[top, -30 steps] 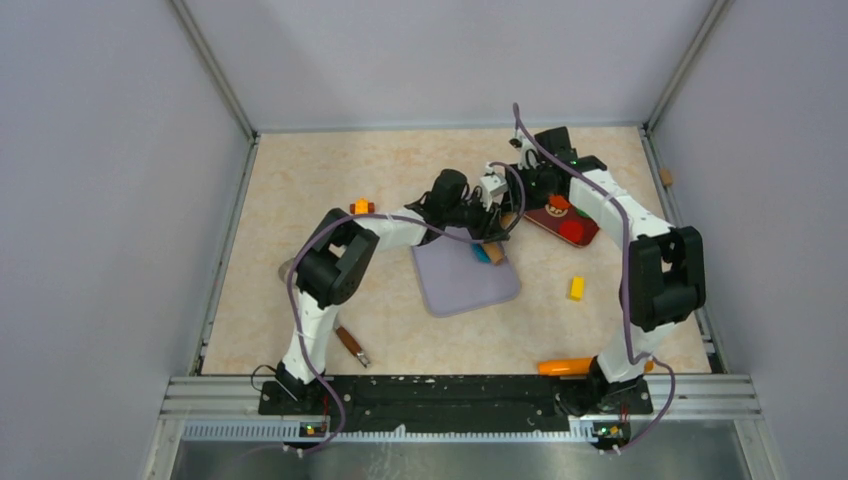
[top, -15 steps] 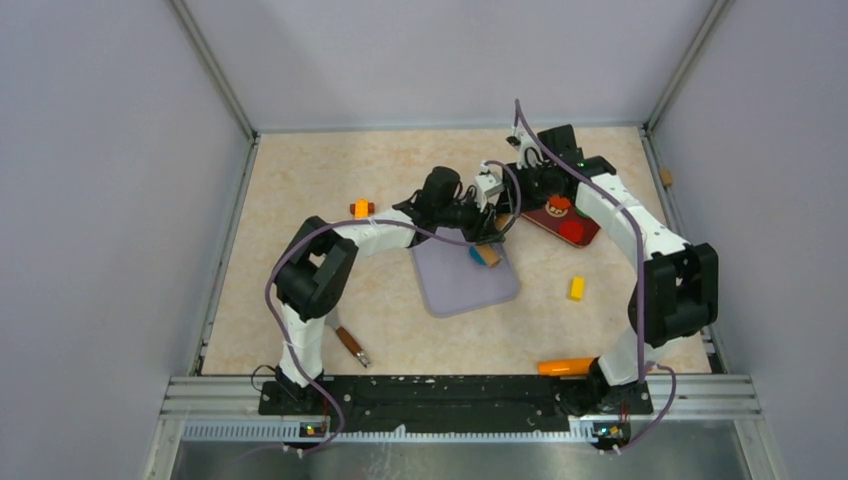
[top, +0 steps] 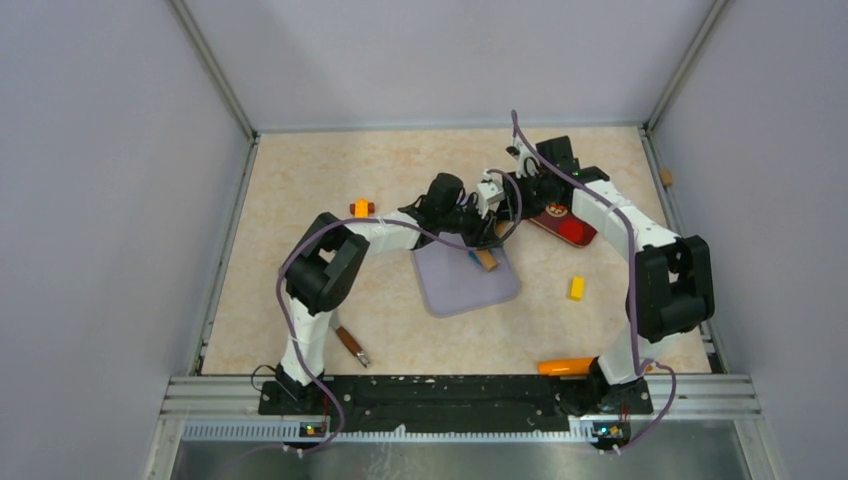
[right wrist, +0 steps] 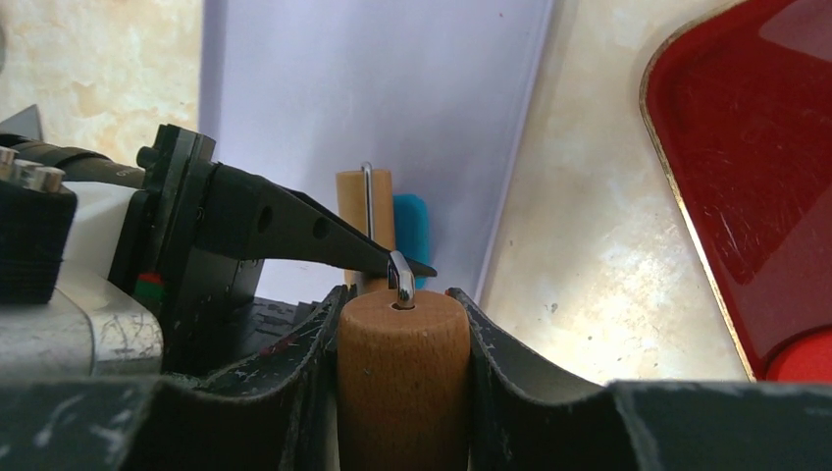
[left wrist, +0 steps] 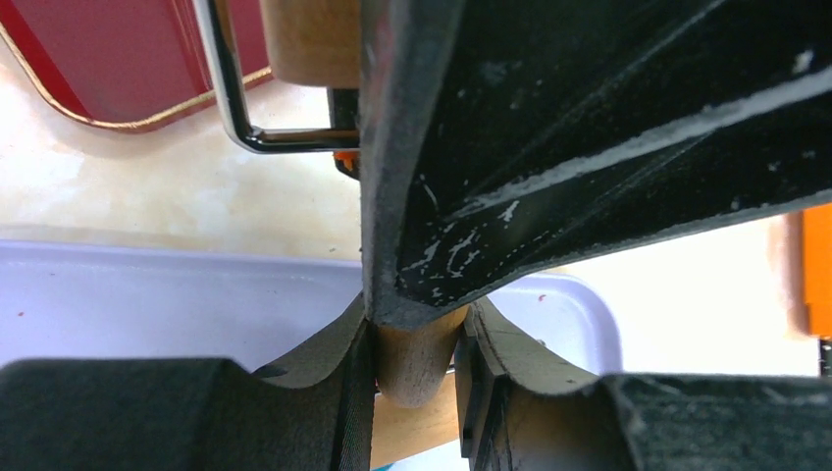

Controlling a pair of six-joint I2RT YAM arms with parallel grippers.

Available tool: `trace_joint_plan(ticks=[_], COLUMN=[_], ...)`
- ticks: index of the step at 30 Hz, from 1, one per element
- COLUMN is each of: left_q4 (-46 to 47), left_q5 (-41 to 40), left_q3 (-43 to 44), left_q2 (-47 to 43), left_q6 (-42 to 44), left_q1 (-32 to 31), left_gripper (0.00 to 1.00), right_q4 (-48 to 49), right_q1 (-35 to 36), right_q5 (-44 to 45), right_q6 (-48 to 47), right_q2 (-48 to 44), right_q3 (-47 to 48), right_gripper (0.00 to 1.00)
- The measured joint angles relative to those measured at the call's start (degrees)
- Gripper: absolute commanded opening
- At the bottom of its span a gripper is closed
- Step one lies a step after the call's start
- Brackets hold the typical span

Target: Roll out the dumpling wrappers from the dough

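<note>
The teal-blue dough (top: 473,255) lies on the lavender mat (top: 460,285), mostly covered by the tan wooden roller (top: 487,259). In the right wrist view the dough (right wrist: 413,226) shows as a teal strip right of the roller barrel (right wrist: 364,211). My right gripper (right wrist: 402,306) is shut on the roller's wooden handle (right wrist: 402,373), from which a metal wire runs to the barrel. My left gripper (left wrist: 417,345) is shut on the roller's other wooden end (left wrist: 417,361), just above the mat (left wrist: 147,304). No dumpling wrappers are in view.
A red tray (top: 578,233) with red items sits right of the mat, close to the right arm. A yellow block (top: 576,288), an orange block (top: 360,208), an orange stick (top: 565,366) and a brown tool (top: 352,345) lie around. Grey walls enclose the table.
The roller has shifted a little toward the near side of the mat. Both arms changed pose with it, and both grips stayed the same.
</note>
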Motion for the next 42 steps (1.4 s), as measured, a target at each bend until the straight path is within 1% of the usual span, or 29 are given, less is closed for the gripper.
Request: trace_joint_plan(ticks=[3, 12, 16, 23, 28, 33, 38, 42], left_q4=[0.6, -0.1, 0.3, 0.7, -2.1, -5.8, -9.3, -9.2], left_q5=[0.0, -1.4, -2.3, -3.8, -3.9, -3.7, -5.0, -4.9], left_q3=[0.1, -0.1, -1.5, -4.8, -8.2, -11.4, -12.7, -11.5], left_q2=[1.7, 1.7, 1.0, -1.3, -4.1, -9.3, -16.3, -17.8], left_q6=[0.9, 1.5, 1.7, 2.3, 3.2, 5.1, 5.4, 5.0], left_q1=[0.0, 0.0, 0.0, 0.2, 1.0, 2.5, 3.8, 3.8], left_gripper=[0.0, 0.0, 0.0, 0.0, 0.0, 0.0, 0.0, 0.0], right_q4=[3.9, 15.4, 18.1, 18.4, 17.7, 15.0, 11.6, 9.8], right_q1=[-0.3, -0.3, -0.2, 1.4, 3.2, 5.7, 7.3, 7.6], right_q5=[0.2, 0.4, 0.3, -0.5, -2.3, -4.5, -6.5, -5.1], right_q6=[0.0, -0.3, -0.2, 0.4, 2.5, 4.0, 3.5, 1.7], right_q2=[0.2, -1.8, -2.2, -1.8, -0.4, 0.3, -0.2, -2.8], right_q3=[-3.2, -10.4, -12.0, -12.0, -11.6, -8.3, -2.4, -0.8], right_gripper=[0.0, 0.0, 0.0, 0.0, 0.0, 0.0, 0.0, 0.0])
